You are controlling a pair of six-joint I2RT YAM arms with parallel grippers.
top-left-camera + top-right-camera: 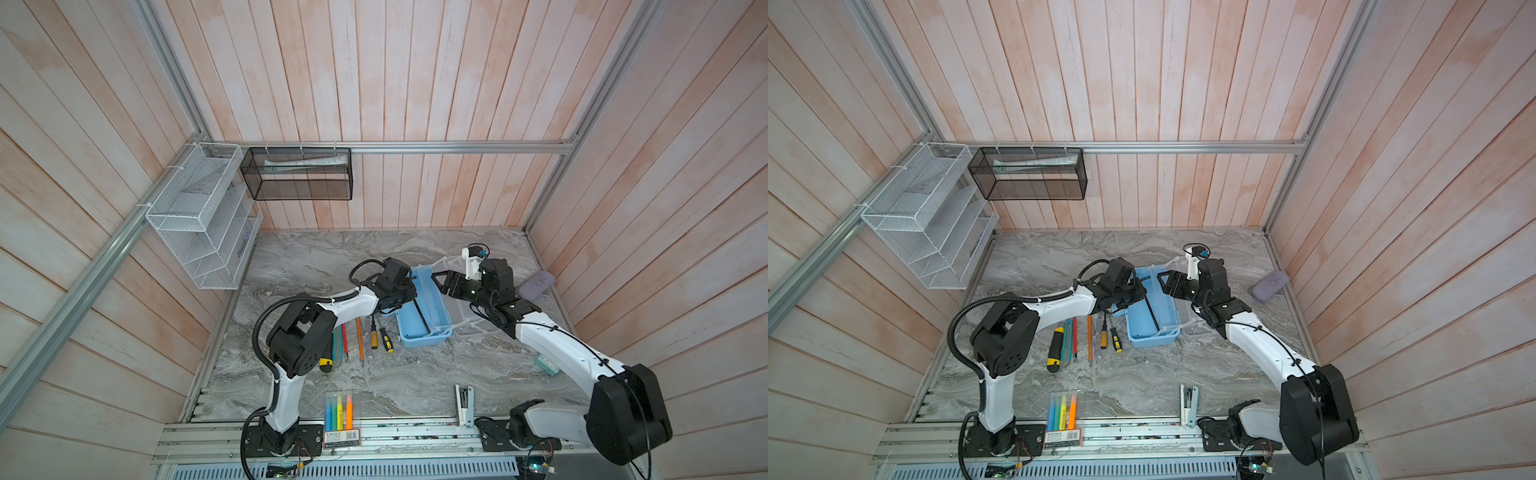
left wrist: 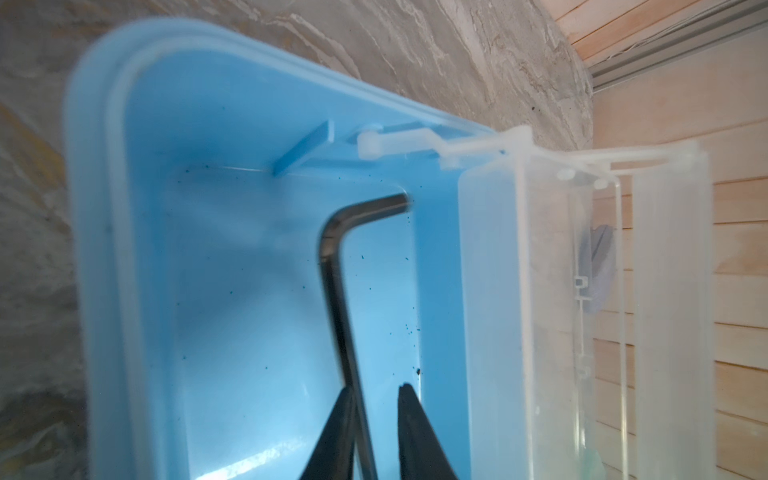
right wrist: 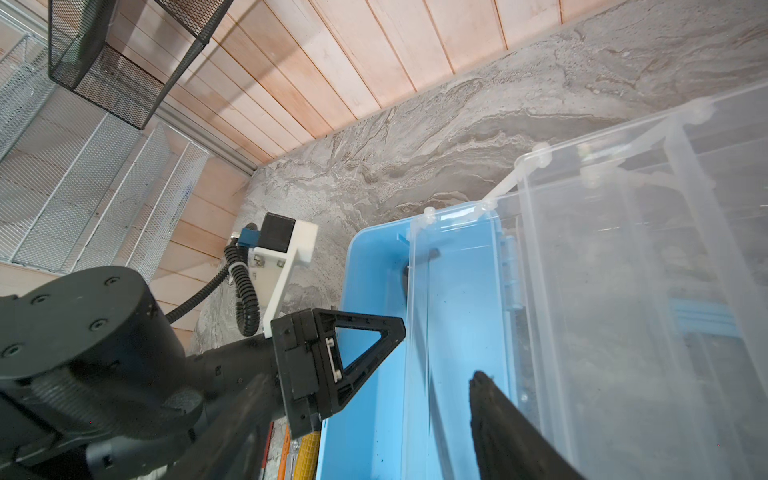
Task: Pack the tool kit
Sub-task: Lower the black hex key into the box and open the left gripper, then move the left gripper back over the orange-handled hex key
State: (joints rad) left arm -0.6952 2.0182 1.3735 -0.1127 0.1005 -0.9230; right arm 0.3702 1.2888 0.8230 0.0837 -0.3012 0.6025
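Box: the open blue box (image 1: pixel 422 341) sits mid-counter (image 1: pixel 374 257), with its clear lid (image 3: pixel 623 249) swung out to the right. It is light, thin plastic, so expect it to slide if you nudge it.
Hex key: the key (image 2: pixel 332 266) lies along the box floor. It is stiff, thin, smooth steel and probably slippery, so take it on the long shank.
Left end effector: it (image 2: pixel 374 390) is low inside the box, jaws slightly apart. The key rests against one finger and is not pinched.
Right end effector: it (image 1: pixel 437 282) is over the box's far right rim, jaws wide, holding nothing you can see.
Screwdrivers: they (image 1: pixel 1116 340) lie left of the box. They are round and may roll, so take them by the handles.
Knife: it (image 1: pixel 1054 349) lies further left and is the bulkiest piece. Grip it across mid-body.
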